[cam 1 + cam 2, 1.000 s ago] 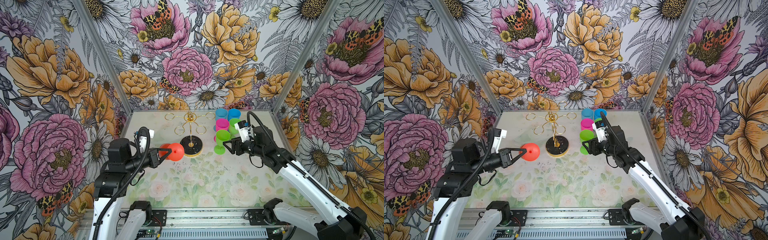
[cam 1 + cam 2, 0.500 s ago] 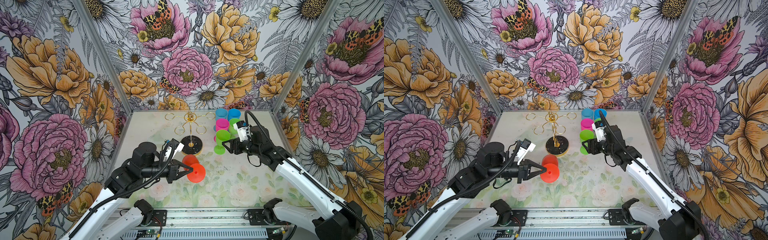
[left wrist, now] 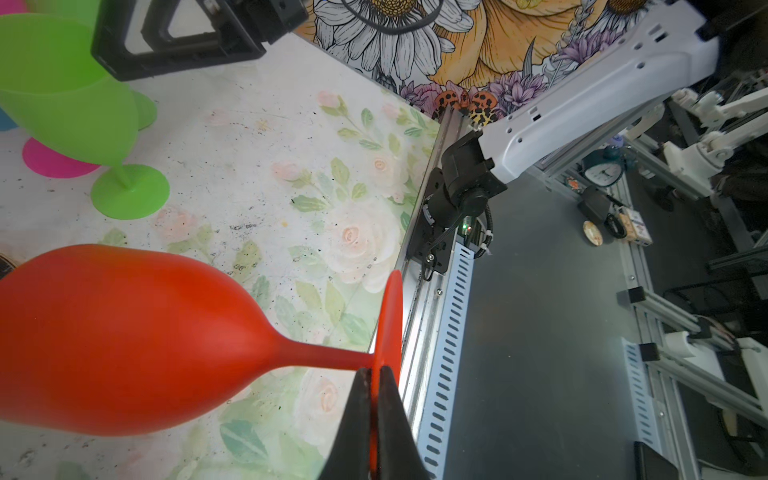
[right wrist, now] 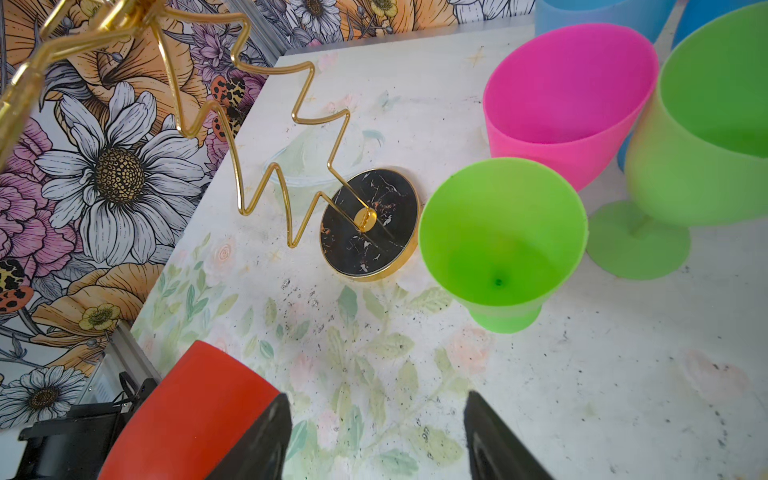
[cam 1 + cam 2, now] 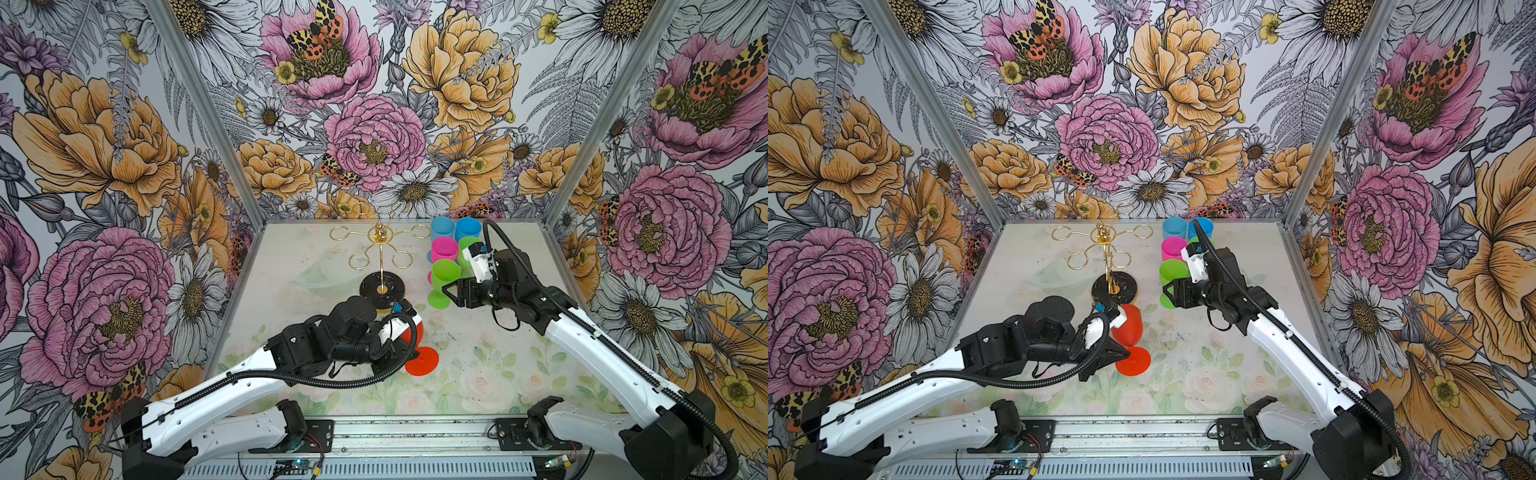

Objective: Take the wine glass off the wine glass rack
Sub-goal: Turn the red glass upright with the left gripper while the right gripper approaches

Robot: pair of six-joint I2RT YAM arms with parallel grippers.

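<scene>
The red wine glass (image 5: 417, 329) is off the rack, tilted above the table just in front of the rack's base. Its foot (image 5: 1133, 361) points toward the table's front. My left gripper (image 3: 376, 372) is shut on the rim of that foot, also seen in a top view (image 5: 1124, 355). The wine glass rack (image 5: 380, 239), gold wire on a black disc base (image 4: 370, 232), stands at the back centre with bare loops. My right gripper (image 4: 376, 401) is open and holds nothing, hovering beside a green glass (image 5: 444, 270).
Upright plastic glasses cluster at the back right: pink (image 5: 444, 249), another green (image 5: 468, 246) and two blue (image 5: 442, 228). The right arm stretches from the front right toward them. A metal rail (image 5: 415, 436) runs along the table's front edge.
My left arm has swung from the left side to the centre front, carrying the red glass; its foot now points forward. The right arm has barely moved.
</scene>
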